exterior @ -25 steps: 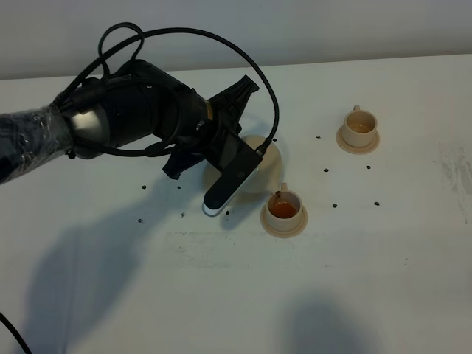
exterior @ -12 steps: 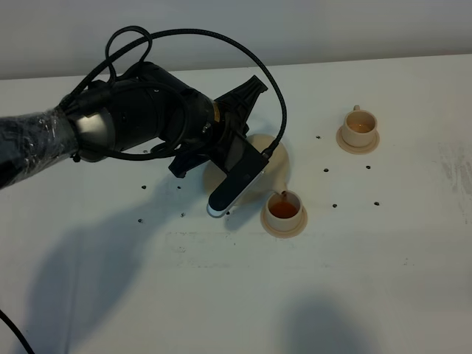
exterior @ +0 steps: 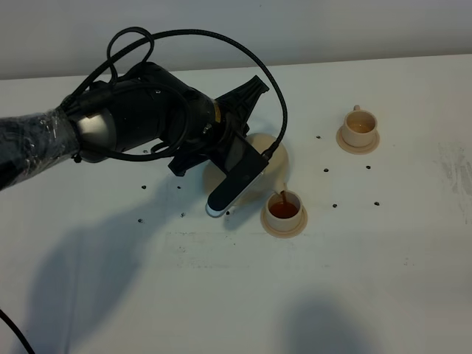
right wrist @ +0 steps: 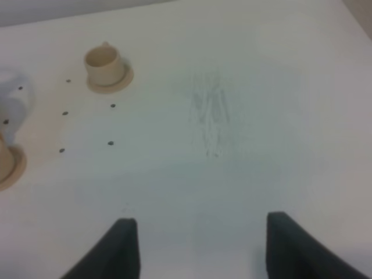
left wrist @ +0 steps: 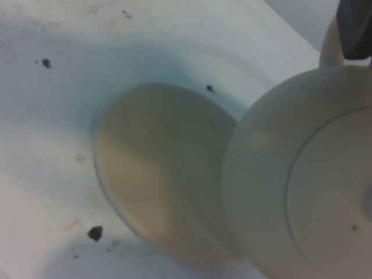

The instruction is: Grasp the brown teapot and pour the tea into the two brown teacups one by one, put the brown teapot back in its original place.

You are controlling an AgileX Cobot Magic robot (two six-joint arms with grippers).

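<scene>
My left gripper [exterior: 248, 127] is shut on the loop handle of the brown teapot [exterior: 270, 158] and holds it tilted above the table. A thin stream of tea runs from the spout into the near teacup [exterior: 284, 210], which holds reddish tea on its saucer. The far teacup [exterior: 358, 129] stands on its saucer at the back right. The left wrist view shows the teapot's lid and body [left wrist: 308, 180], one dark finger [left wrist: 354, 23] at the handle, and the bare round tray [left wrist: 157, 168] below. My right gripper [right wrist: 203, 256] is open and empty over bare table.
Several small dark specks dot the white table [exterior: 221, 295] around the cups. The left arm's black cable loops above its wrist. The right wrist view shows the far cup [right wrist: 106, 63] and the near saucer's rim [right wrist: 9, 165].
My left gripper has shifted the teapot slightly right over the near cup and kept it tilted. The tea stream keeps running and the cup looks fuller. The right arm has not moved.
</scene>
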